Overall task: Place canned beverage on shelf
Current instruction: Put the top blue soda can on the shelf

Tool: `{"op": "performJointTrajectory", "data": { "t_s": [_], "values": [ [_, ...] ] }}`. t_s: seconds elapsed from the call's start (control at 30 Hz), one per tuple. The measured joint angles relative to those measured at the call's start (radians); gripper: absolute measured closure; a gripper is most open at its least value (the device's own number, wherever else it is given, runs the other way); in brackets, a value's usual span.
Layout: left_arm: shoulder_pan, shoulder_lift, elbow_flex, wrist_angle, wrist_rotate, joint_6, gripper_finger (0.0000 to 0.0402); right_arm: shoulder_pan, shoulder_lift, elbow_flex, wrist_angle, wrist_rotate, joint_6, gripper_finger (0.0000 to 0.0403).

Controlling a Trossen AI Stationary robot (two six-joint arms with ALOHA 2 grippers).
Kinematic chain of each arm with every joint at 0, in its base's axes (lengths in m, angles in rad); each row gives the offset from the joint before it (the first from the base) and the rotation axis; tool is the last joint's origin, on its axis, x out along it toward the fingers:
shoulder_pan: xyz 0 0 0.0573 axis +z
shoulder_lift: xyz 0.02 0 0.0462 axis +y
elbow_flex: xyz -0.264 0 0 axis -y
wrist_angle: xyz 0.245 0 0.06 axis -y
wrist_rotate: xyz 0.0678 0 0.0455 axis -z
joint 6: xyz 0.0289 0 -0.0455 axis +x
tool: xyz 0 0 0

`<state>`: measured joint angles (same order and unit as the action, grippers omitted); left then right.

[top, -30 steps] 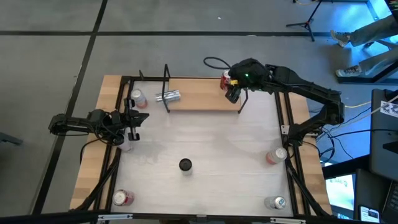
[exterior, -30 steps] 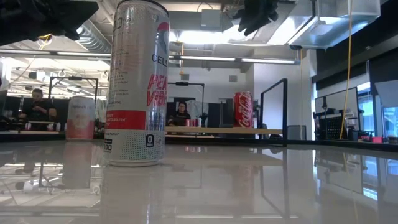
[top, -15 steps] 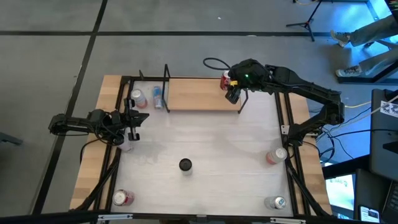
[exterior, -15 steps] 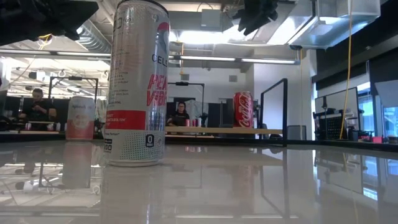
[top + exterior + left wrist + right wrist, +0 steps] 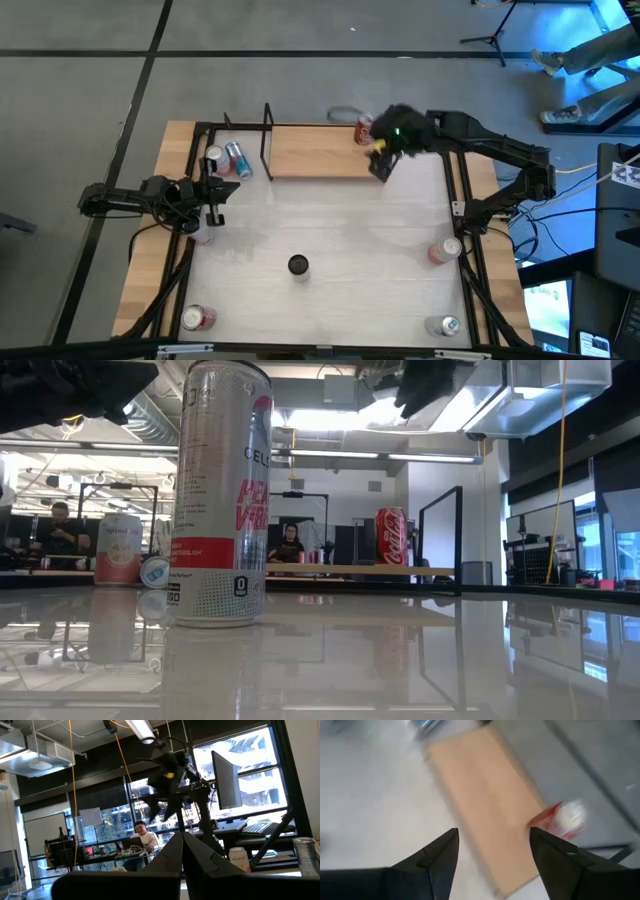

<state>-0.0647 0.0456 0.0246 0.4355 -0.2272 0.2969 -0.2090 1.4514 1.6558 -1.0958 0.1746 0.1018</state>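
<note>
The shelf is a light-wood board with black rod uprights at the table's far side. A red can stands upright on its right end, also seen in the low view and the right wrist view. My right gripper hovers open above the shelf's right end, just near of the red can, holding nothing. A silver-blue can lies on its side on the table left of the shelf, beside an upright pink can. My left gripper waits shut at the table's left edge.
A tall white can stands mid-table and looms large in the low view. More cans stand at the right edge, the near right corner and the near left corner. People sit in the room beyond.
The silver-blue can, lying on the shelf's left end, has rolled leftward off the board and now rests on the table next to the pink can. My right gripper has shifted a little toward the near edge above the shelf's right end, still open.
</note>
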Motion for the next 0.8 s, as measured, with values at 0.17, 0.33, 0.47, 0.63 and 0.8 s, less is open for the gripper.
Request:
{"op": "performJointTrajectory", "data": {
  "t_s": [0.17, 0.33, 0.47, 0.63, 0.8],
  "values": [
    [0.0, 0.0, 0.0, -0.001, 0.001, 0.002, 0.04, 0.147, -0.007, 0.0, -0.26, -0.007, 0.156, 0.0162],
    [0.0, 0.0, 0.0, 0.0, 0.002, 0.001, 0.04, 0.316, -0.007, -0.001, -0.402, 0.02, 0.339, 0.0162],
    [0.0, 0.0, 0.0, 0.0, 0.003, 0.001, 0.04, 0.447, -0.007, -0.002, -0.48, 0.044, 0.478, 0.0162],
    [0.0, 0.0, 0.0, 0.0, 0.004, 0.001, 0.04, 0.576, -0.08, -0.086, -0.474, 0.017, 0.613, 0.0162],
    [0.0, 0.0, 0.0, 0.003, 0.004, 0.001, 0.04, 0.693, -0.217, -0.212, -0.477, 0.085, 0.792, 0.0162]
  ]
}}
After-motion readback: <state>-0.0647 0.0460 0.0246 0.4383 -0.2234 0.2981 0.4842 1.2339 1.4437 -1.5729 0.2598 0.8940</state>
